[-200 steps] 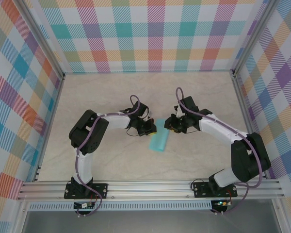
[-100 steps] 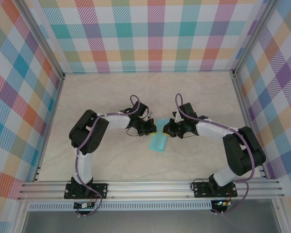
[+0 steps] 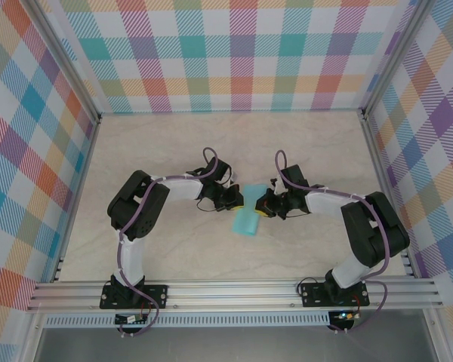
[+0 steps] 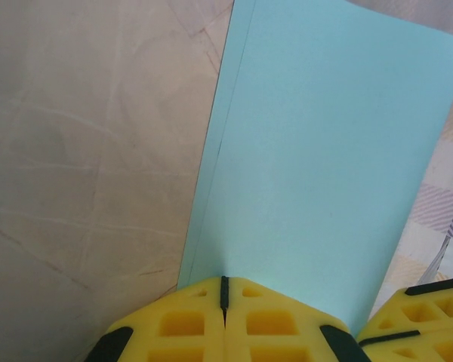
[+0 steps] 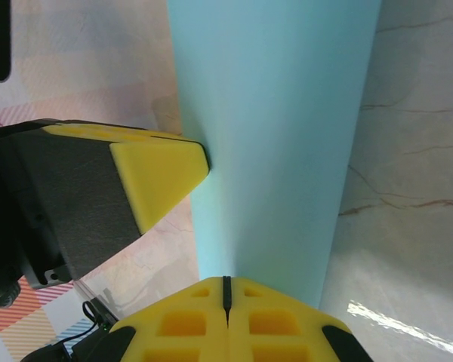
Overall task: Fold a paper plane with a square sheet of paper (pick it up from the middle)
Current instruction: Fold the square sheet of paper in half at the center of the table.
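While the first fold is being kept from springing open, the sheet of paper (image 3: 247,220) is pressed about midway along its long sides by both arms at once. It is found just toward 6 o'clock of the middle of the desk (image 3: 166,143), doubled over into a narrow strip. Two layers can be made out along its long edge in the left wrist view.

The left gripper (image 3: 235,200) is closed tight about midway along the strip's left long side, and the right gripper (image 3: 264,205) is closed tight about midway along the right one. The two are thus set almost tip to tip, just beside each other, so that the thin paper is bowed between them rather than held flat.

The strip appears to lie on the desk, though whether the end at 6 o'clock rests on the surface cannot be told from above.

Only the halving fold is judged done, and no point or wings have been formed yet. Care would be needed next, since paper this thin could be torn if the arms were drawn apart.
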Available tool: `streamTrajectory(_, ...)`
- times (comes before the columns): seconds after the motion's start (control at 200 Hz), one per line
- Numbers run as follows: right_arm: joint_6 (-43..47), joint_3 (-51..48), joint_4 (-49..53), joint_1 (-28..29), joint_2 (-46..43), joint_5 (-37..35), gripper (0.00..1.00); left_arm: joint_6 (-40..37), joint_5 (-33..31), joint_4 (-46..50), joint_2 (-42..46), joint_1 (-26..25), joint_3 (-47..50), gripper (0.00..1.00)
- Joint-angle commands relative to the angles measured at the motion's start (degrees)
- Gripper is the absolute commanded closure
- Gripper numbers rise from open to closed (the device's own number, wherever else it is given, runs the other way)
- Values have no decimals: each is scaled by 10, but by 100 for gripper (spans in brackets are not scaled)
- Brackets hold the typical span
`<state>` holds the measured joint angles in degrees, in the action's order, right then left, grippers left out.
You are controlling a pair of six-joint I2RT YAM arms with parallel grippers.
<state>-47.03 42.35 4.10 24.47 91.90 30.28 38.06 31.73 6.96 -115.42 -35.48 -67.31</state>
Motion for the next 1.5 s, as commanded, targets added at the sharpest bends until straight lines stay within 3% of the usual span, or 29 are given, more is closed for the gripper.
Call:
streamTrajectory(0.0,-5,5,-26,-2,-8,28,100,-8,-41,60,-44,-3,18,100)
streamTrajectory(0.805,49,-82,-96,-20,53,32,100,-10,-44,61,-57,-4,16,100)
streamTrajectory(1.055,64,-101,-109,-25,35,39,100,-11,-44,60,-56,-4,20,100)
streamTrajectory(1.34,15,-128,-172,-25,-64,64,100,-13,-54,66,-51,-4,19,100)
streamTrajectory(1.495,1,-135,-195,-24,-49,72,100,-14,-52,67,-51,-3,17,100)
